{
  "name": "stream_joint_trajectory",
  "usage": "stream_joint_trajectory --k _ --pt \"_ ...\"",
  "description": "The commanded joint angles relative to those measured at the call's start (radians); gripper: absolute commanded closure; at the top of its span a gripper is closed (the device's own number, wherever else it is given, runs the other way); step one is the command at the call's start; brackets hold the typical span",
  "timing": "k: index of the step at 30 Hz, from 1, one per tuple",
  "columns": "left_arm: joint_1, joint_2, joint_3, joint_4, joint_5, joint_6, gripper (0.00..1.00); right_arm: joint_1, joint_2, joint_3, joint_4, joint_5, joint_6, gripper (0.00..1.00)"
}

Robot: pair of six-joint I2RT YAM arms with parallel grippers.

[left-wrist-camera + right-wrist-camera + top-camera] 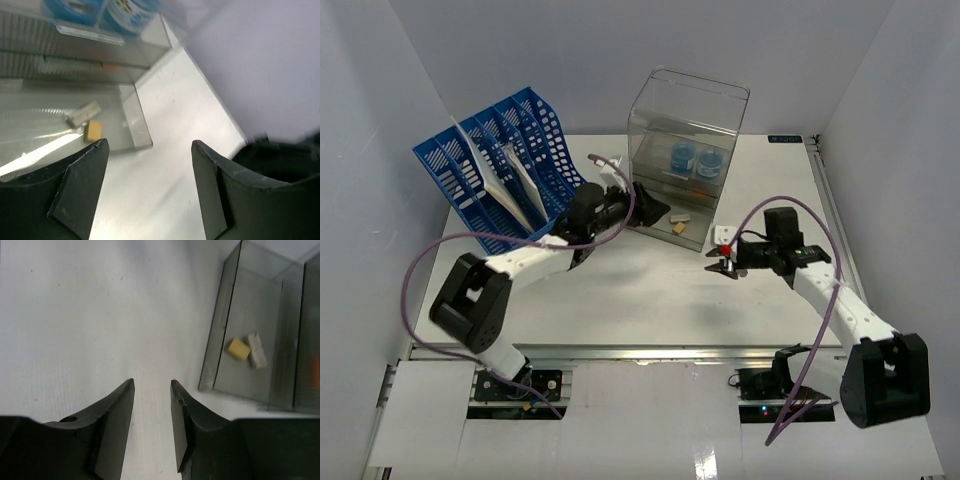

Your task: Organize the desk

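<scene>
Left tool (148, 160) gapes wide with nothing between its fingers, just beside the near-left face of the clear drawer box (692, 120). Right tool (152, 390) is narrowed to a slim gap, also carrying nothing, low over bare bench (650, 300) near and right of the box.

The bench fills the middle of the scene, white, with the walls round it. On it stand the blue file rack (500, 160) at far left, with papers (525, 182) in its slots, and the box at far centre.

Progress, as you can judge it: nearly done. No loose item shows on the bench surface. A yellow block (238, 348) and a pale block (256, 352) lie side by side in the bottom drawer, and two blue rolls (694, 158) sit in the drawer above. The bottom drawer looks pulled out toward the near side. What's left is probably pushing it shut, and your right tool is best placed for that. Can't tell whether anything hides behind the box.
</scene>
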Motion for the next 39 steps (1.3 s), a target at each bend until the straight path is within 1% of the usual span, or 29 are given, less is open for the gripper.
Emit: stream_joint_trajectory --k 1,2,4,6,8,9,12,14,16,18,20,22,23,25,27,29,32,35,37,38,39 --pt "0.001 -0.298 -0.189 -0.067 0.072 0.221 0.17 0.187 0.170 0.199 0.025 0.233 0.013 0.68" --pt "0.001 -0.362 -0.234 -0.103 0.061 0.252 0.13 0.231 0.211 0.222 0.044 0.296 0.038 0.73" --pt "0.001 -0.504 -0.295 -0.168 0.011 0.300 0.09 0.285 0.296 0.256 0.073 0.373 0.071 0.77" --pt "0.002 -0.648 -0.369 -0.265 -0.054 0.328 0.04 0.361 0.388 0.313 0.117 0.510 0.136 0.84" --pt "0.004 -0.773 -0.452 -0.371 -0.105 0.336 0.02 0.402 0.468 0.367 0.149 0.594 0.211 0.86" --pt "0.004 -0.849 -0.468 -0.412 -0.132 0.337 0.02 0.419 0.519 0.404 0.153 0.629 0.221 0.86" --pt "0.003 -1.019 -0.521 -0.480 -0.174 0.310 0.02 0.457 0.637 0.494 0.152 0.722 0.260 0.86" --pt "0.002 -1.068 -0.545 -0.494 -0.177 0.295 0.02 0.466 0.708 0.544 0.165 0.788 0.294 0.86" --pt "0.001 -1.144 -0.563 -0.524 -0.189 0.268 0.02 0.474 0.794 0.616 0.193 0.984 0.371 0.85" --pt "0.002 -1.178 -0.577 -0.537 -0.201 0.250 0.02 0.469 0.868 0.689 0.202 1.148 0.424 0.84" --pt "0.002 -1.184 -0.582 -0.539 -0.197 0.242 0.02 0.455 0.925 0.722 0.231 1.225 0.427 0.83" --pt "0.002 -1.180 -0.586 -0.543 -0.195 0.235 0.02 0.436 0.948 0.735 0.294 1.301 0.431 0.77" --pt "0.001 -1.178 -0.586 -0.544 -0.197 0.235 0.02 0.429 0.955 0.732 0.325 1.337 0.419 0.72" --pt "0.002 -1.170 -0.587 -0.544 -0.198 0.230 0.02 0.416 0.960 0.730 0.376 1.352 0.388 0.58" --pt "0.001 -1.165 -0.590 -0.543 -0.198 0.229 0.02 0.404 0.970 0.731 0.381 1.341 0.368 0.45" --pt "0.002 -1.165 -0.592 -0.541 -0.197 0.227 0.02 0.398 0.977 0.727 0.381 1.328 0.343 0.38" --pt "0.002 -1.169 -0.594 -0.541 -0.195 0.227 0.02 0.391 0.961 0.705 0.378 1.291 0.334 0.32" --pt "0.002 -1.178 -0.592 -0.541 -0.189 0.230 0.02 0.392 0.893 0.639 0.344 1.126 0.339 0.29" --pt "0.002 -1.183 -0.595 -0.539 -0.182 0.232 0.02 0.391 0.776 0.592 0.283 0.992 0.350 0.24" --pt "0.002 -1.185 -0.598 -0.528 -0.177 0.232 0.02 0.391 0.725 0.529 0.266 0.872 0.352 0.20" --pt "0.002 -1.185 -0.604 -0.516 -0.171 0.231 0.02 0.387 0.652 0.479 0.260 0.792 0.360 0.17"
